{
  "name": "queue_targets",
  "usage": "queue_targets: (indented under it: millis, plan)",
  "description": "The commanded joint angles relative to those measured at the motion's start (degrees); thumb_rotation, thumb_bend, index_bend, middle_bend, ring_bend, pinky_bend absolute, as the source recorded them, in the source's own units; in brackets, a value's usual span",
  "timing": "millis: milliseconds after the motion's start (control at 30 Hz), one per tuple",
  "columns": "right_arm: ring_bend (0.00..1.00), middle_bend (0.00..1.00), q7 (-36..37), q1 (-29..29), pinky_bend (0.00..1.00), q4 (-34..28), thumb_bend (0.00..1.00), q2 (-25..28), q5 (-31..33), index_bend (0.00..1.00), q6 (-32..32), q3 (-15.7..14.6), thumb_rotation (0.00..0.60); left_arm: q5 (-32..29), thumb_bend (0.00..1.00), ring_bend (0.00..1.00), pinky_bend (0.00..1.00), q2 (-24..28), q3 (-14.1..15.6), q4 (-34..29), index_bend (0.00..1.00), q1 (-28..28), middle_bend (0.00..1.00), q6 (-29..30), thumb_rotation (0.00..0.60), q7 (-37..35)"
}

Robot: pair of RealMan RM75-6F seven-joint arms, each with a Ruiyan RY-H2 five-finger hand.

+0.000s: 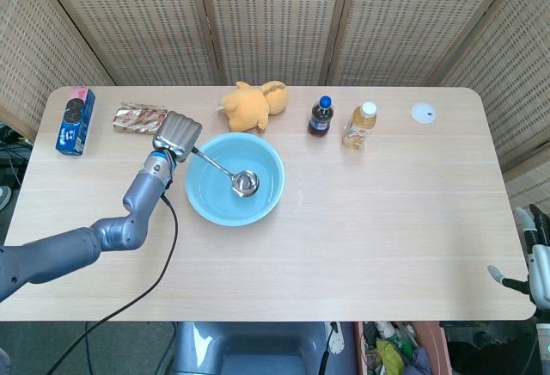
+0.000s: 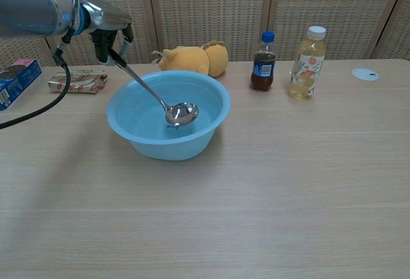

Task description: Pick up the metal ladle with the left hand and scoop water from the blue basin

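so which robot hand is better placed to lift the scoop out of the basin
Left. The left robot hand already grips the metal ladle with its bowl down in the blue basin. The right robot hand sits far off at the table's edge, holding nothing.

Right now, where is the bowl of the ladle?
In both views the ladle bowl sits low inside the blue basin, toward its right side, with the handle slanting up left to the left hand.
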Motion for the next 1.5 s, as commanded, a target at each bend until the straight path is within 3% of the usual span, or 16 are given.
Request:
queue_targets:
  millis: [33, 567, 1500]
  plan:
    - [0.00, 0.00, 0.1, 0.0, 0.00, 0.2, 0.00, 0.0, 0.1, 0.00, -0.1, 0.0, 0.600, -1.0, 0.47, 0.98, 1.00, -1.2, 0.7, 1.2, 0.88, -0.7, 1.00, 0.5, 0.600, 1.0]
    - [0.00, 0.00, 0.6, -0.3, 0.00, 0.0, 0.00, 0.3, 0.1, 0.00, 0.4, 0.2, 0.600, -4.3, 0.48, 0.98, 1.00, -4.7, 3.0, 3.8, 0.88, -3.4, 1.00, 2.3, 0.600, 7.8]
    - [0.00, 0.00, 0.8, -0.3, 0.00, -0.1, 0.00, 0.7, 0.7, 0.00, 0.0, 0.3, 0.600, -6.8, 0.48, 0.98, 1.00, -7.2, 3.3, 3.8, 0.89, -4.7, 1.00, 4.1, 0.600, 13.7]
